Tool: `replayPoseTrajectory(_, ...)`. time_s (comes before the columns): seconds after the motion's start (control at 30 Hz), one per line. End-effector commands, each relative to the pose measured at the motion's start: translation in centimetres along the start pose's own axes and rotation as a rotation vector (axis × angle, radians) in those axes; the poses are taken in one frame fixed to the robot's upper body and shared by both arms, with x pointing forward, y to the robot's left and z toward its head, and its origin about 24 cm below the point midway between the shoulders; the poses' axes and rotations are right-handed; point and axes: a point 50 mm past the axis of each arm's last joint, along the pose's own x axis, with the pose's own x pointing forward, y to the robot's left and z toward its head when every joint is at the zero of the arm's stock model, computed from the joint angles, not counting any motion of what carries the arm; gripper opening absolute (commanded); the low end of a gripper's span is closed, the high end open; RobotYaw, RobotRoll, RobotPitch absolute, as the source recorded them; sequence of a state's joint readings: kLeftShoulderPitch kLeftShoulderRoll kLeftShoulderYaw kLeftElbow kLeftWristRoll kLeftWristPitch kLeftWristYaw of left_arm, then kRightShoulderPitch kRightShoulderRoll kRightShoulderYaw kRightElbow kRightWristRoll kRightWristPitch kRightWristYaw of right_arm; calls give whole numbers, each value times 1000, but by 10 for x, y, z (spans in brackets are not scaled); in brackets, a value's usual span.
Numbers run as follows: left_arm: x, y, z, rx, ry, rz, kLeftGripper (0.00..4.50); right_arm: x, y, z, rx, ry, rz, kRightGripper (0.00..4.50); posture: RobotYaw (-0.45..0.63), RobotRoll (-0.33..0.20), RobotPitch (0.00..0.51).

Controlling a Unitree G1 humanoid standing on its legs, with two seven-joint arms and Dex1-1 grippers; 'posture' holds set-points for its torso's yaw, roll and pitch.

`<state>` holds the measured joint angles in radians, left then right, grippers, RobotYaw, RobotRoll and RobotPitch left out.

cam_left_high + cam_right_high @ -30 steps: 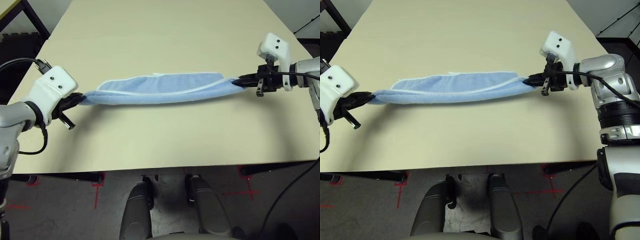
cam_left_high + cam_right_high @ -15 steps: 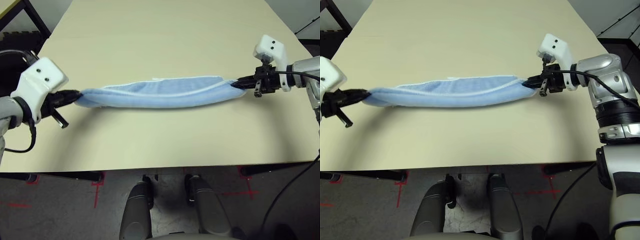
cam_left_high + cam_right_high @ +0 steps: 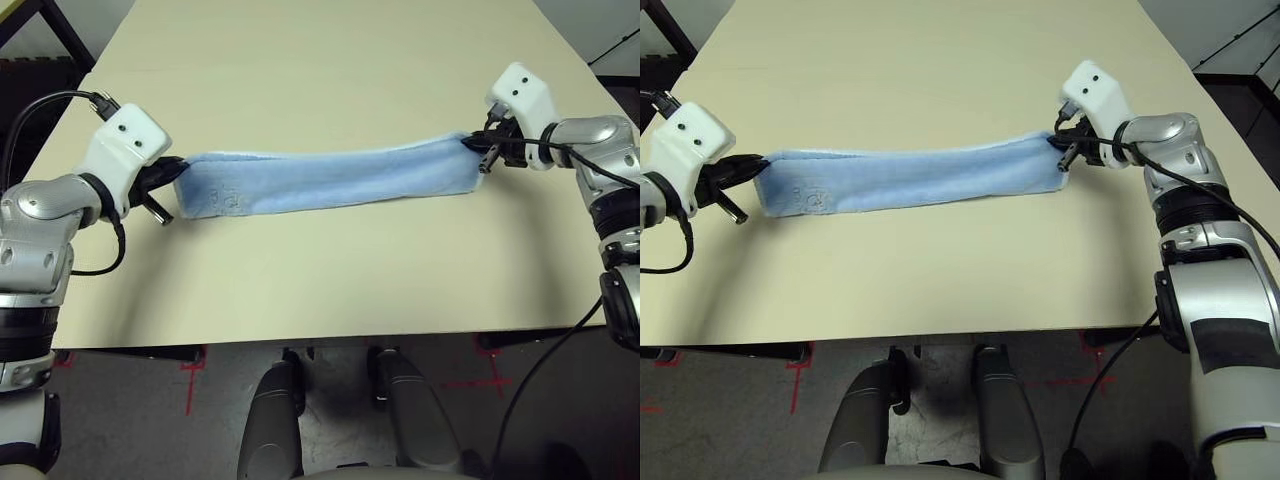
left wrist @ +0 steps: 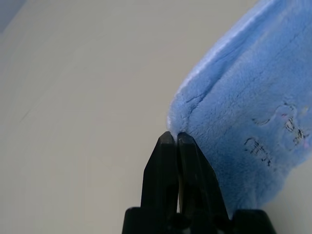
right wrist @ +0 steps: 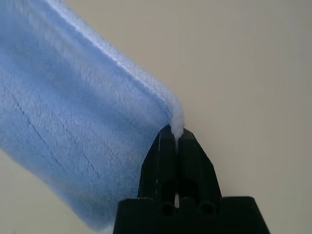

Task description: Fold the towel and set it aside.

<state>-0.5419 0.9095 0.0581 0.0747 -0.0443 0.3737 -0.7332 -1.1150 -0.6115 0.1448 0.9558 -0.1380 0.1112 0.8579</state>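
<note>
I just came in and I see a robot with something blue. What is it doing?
The robot is folding a small light-blue terry cloth towel on a beige table. The towel is folded into a long band, stretched across the table between the two arms. The left gripper is shut on one end and the right gripper is shut on the other. The towel has not been set aside yet.

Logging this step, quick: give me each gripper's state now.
Left gripper: shut on the towel's left corner.
Right gripper: shut on the towel's right corner.
</note>
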Motion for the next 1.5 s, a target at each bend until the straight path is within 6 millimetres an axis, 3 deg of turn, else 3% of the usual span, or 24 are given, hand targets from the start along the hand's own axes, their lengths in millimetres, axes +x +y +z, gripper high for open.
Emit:
replayPoseTrajectory(0.03, 11, -4, -7, 19, 23, 1, 40, 8, 6, -6, 1, 26, -6, 0, -123, 0, 243)
replayPoseTrajectory(0.33, 27, -7, -17, 22, 41, 9, 40, 20, 13, -10, 1, 45, -37, 0, -129, 0, 242)
replayPoseTrajectory(0.63, 29, -10, -25, 9, 62, 8, 40, 24, 15, -17, 16, 68, -66, 0, -136, 0, 244)
replayPoseTrajectory(0.73, 29, -11, -26, -8, 62, 16, 0, 25, 15, -19, 29, 72, -96, 826, -136, 0, 245)
replayPoseTrajectory(0.87, 25, -7, -22, -36, 36, 68, 1041, 23, 11, -14, 43, 36, -129, 2282, -132, 0, 248)
replayPoseTrajectory(0.93, 21, -3, -19, -49, 19, 101, 1812, 21, 8, -10, 47, 0, -135, 3109, -129, 0, 250)
replayPoseTrajectory(1.07, 4, 13, 8, -207, -162, 262, 3397, 16, 5, 7, 75, -143, -116, 4500, -129, 0, 253)
replayPoseTrajectory(1.17, -2, 14, 33, -389, -306, 291, 4467, 15, 10, 17, 113, -229, -85, 4500, -126, 0, 253)
replayPoseTrajectory(1.27, 3, 2, 46, -512, -354, 238, 4467, 19, 24, 24, 150, -280, -12, 4500, -125, 0, 251)
replayPoseTrajectory(1.5, 19, -36, 32, -646, -277, 146, 4467, 24, 53, 17, 192, -255, 87, 4500, -132, 0, 248)
